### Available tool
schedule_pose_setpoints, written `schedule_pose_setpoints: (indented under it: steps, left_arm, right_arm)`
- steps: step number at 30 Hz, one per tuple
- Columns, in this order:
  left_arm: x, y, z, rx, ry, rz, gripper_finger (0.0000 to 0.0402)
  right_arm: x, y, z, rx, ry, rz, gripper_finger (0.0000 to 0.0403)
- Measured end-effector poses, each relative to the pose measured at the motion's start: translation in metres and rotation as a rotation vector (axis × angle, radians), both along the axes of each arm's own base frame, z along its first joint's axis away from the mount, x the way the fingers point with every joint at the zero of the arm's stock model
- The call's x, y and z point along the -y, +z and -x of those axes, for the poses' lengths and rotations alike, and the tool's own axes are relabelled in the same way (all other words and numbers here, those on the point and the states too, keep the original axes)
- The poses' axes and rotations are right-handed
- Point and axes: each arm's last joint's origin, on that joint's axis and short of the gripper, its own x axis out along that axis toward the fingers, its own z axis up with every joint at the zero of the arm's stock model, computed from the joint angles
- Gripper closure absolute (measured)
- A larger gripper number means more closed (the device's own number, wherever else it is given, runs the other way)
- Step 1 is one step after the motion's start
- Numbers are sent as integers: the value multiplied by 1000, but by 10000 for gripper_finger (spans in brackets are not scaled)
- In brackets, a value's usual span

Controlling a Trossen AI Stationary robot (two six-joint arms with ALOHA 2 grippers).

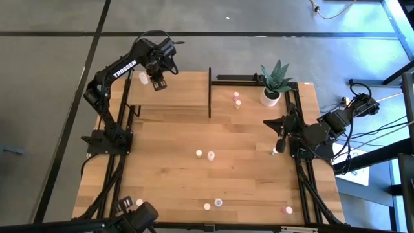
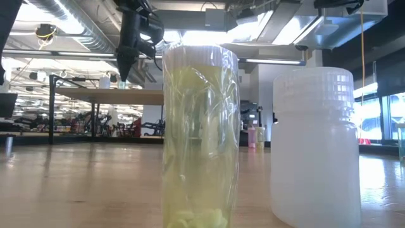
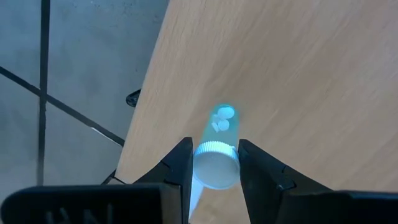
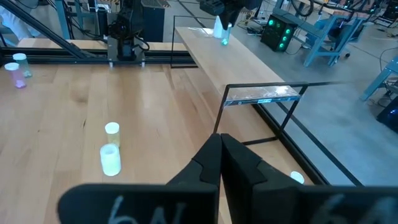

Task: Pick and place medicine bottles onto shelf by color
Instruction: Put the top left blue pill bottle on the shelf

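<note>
The shelf is a raised light-wood platform at the table's far left. My left gripper hangs over the shelf's far left corner, pointing down, shut on a white-capped medicine bottle with pills inside; this bottle also shows in the right wrist view, just above the shelf top. Several other bottles stand upright on the table: two mid-table, one pink and one yellowish near the plant, others along the near edge. My right gripper waits shut at the table's right edge, holding nothing. My left gripper pinches the bottle's white cap between its two fingers, one on either side. The fingers come from above, pointing steeply down. The bottle hangs below them, bottom end toward the shelf top; I cannot tell whether it touches the wood.
A potted plant stands at the far right beside the table's black rails. Right in front of the low camera stand a yellow-green bottle and a white one. Open tabletop lies between the shelf and the near edge.
</note>
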Motion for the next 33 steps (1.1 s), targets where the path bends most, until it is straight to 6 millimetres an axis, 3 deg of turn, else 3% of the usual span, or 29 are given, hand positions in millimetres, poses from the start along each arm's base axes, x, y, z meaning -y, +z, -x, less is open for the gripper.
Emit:
schedule_pose_setpoints:
  steps: [10, 24, 33]
  left_arm:
    - [-1, 0, -1, 5, -9, -8, 309]
    - [-2, -2, -2, -6, 4, -30, 265]
    - [-3, -2, -2, -8, 5, -30, 259]
  right_arm:
    - [0, 0, 0, 0, 0, 0, 391]
    - [0, 0, 0, 0, 0, 1, 391]
    - [0, 0, 0, 0, 0, 0, 391]
